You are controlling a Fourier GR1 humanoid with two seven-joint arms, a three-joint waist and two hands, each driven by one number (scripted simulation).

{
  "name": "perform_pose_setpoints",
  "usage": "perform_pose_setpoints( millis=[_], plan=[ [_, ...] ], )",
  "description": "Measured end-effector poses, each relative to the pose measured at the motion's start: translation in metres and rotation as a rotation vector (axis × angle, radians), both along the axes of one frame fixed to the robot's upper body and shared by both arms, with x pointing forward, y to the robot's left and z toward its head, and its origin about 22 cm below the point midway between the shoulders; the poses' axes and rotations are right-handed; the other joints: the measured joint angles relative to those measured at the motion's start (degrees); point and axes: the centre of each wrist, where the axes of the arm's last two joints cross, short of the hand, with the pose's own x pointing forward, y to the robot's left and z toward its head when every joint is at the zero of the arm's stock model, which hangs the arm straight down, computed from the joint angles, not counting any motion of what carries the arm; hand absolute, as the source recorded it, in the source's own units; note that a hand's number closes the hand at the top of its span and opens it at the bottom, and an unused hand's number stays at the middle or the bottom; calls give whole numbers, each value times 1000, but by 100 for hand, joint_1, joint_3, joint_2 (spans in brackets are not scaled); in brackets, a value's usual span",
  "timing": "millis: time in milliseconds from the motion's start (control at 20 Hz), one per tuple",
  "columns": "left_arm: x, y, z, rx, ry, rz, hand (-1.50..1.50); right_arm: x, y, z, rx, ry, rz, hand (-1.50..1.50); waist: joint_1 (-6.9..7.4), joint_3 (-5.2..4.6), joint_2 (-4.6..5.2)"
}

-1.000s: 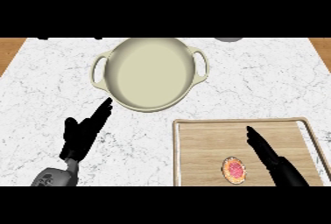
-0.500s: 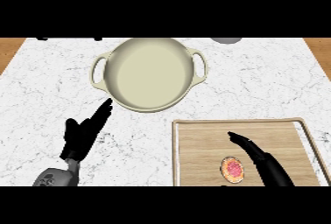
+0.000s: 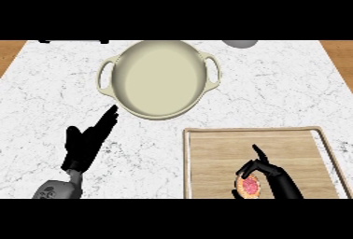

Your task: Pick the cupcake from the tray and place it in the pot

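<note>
A small cupcake (image 3: 249, 186) with pink frosting lies on the wooden tray (image 3: 214, 158) near its front edge. My right hand (image 3: 274, 176) is curled round the cupcake, thumb on its left side and fingers over its top right. The cream pot (image 3: 160, 78) with two side handles stands behind the tray, with nothing inside it. My left hand (image 3: 88, 142) rests open on the counter at the left, fingers pointing toward the pot's front rim.
White marble counter (image 3: 289, 93) spreads around the pot and tray. A grey round object (image 3: 241, 43) sits at the back edge, right of the pot. A dark strip (image 3: 72, 41) lies along the back left.
My right hand has drawn back and down toward the cupcake and curled its fingers round it. The left hand and the pot have not moved.
</note>
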Motion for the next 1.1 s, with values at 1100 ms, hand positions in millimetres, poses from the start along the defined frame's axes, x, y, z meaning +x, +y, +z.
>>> perform_pose_setpoints(
  millis=[1100],
  plan=[
    [18, -27, 8, -3, -32, -80, 0, 209, -102, 83, -98, -267, 311, 150, 485, 169, 266]
  ],
)
